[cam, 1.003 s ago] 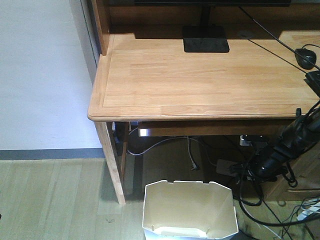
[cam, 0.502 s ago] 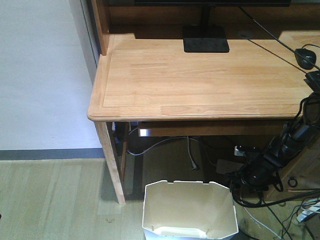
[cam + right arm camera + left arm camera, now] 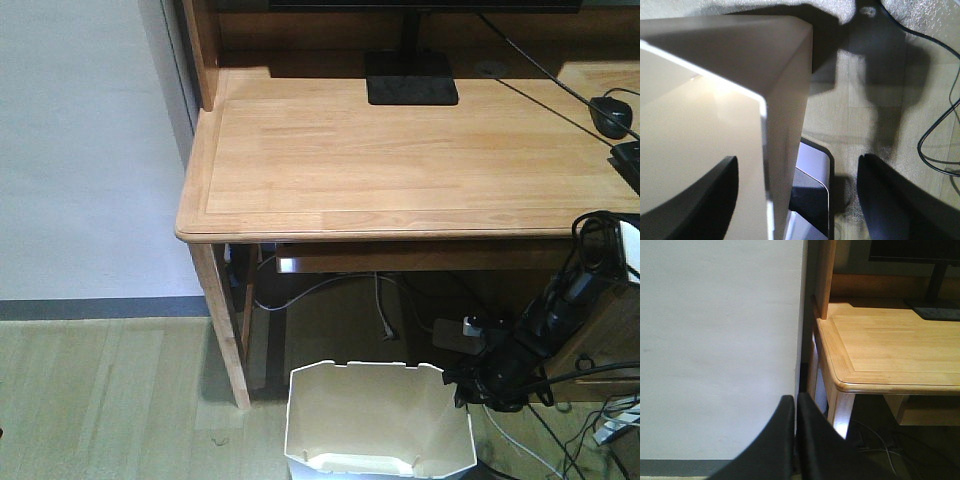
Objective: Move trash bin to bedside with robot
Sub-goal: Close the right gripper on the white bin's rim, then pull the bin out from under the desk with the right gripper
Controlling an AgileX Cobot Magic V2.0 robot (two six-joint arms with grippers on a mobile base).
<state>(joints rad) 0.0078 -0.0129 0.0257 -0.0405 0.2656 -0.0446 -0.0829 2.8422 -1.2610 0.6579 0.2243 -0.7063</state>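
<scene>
The white trash bin point(image 3: 380, 425) stands on the wood floor in front of the desk, open top, cream inside. My right arm, black with loose cables, reaches down to the bin's right rim, and the right gripper point(image 3: 464, 385) is there. In the right wrist view the gripper point(image 3: 797, 200) is open, and the bin's thin wall point(image 3: 785, 125) stands between its two fingers, one inside and one outside, touching neither. My left gripper point(image 3: 796, 407) is shut and empty, facing the white wall beside the desk corner. The bed is out of view.
The light wooden desk point(image 3: 400, 150) carries a monitor base point(image 3: 410, 78) and a mouse point(image 3: 610, 115). Its leg point(image 3: 225, 330) stands left of the bin. Cables and a power strip point(image 3: 480, 325) lie under the desk. A dark rounded panel point(image 3: 812, 195) lies beside the bin.
My right arm has come down and leftward from beside the desk edge to the bin's right rim. The bin has not moved.
</scene>
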